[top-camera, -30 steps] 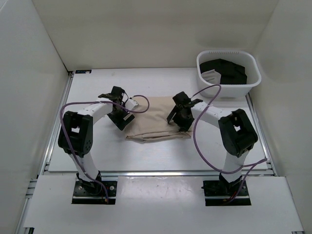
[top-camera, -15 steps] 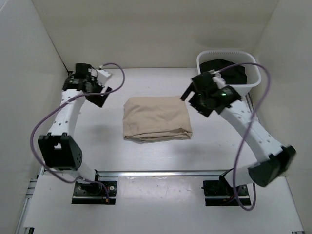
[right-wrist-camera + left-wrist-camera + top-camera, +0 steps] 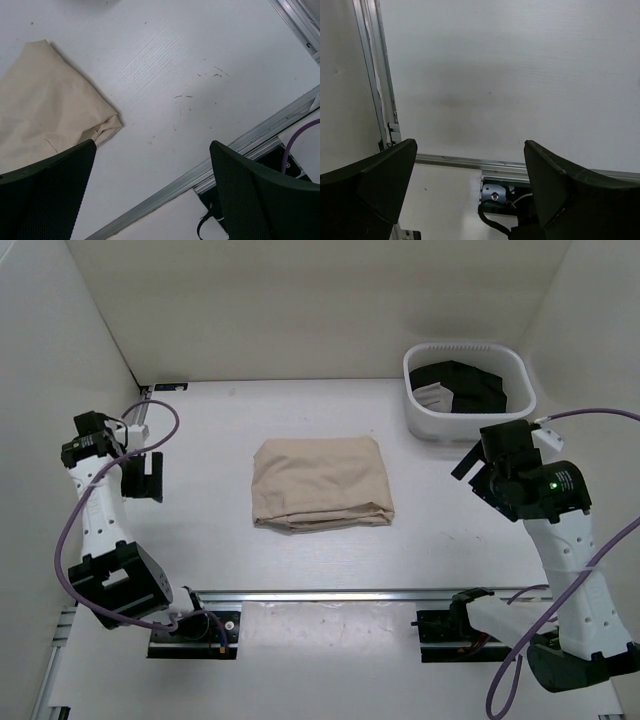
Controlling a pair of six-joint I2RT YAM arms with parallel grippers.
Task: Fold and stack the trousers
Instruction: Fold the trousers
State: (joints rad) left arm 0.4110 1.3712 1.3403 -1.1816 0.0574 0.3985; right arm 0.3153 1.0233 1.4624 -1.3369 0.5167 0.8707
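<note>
The trousers (image 3: 320, 483) lie folded into a compact beige rectangle in the middle of the white table; nothing touches them. My left gripper (image 3: 148, 478) hangs open near the table's left edge, well clear of the cloth. The left wrist view shows its fingers (image 3: 375, 185) spread wide over bare table and the front rail. My right gripper (image 3: 476, 476) is open to the right of the trousers, raised above the table. In the right wrist view its jaws (image 3: 152, 145) are empty, and a corner of the trousers (image 3: 45, 105) shows at the upper left.
A white basket (image 3: 465, 348) at the back right holds black clothing with a white patch (image 3: 462, 386). An aluminium rail (image 3: 340, 593) runs along the table's front edge. White enclosure walls stand at the left, back and right.
Both arms have pulled away from the trousers, the left one out to the left edge and the right one out to the right. The right gripper's jaws have spread wider.
</note>
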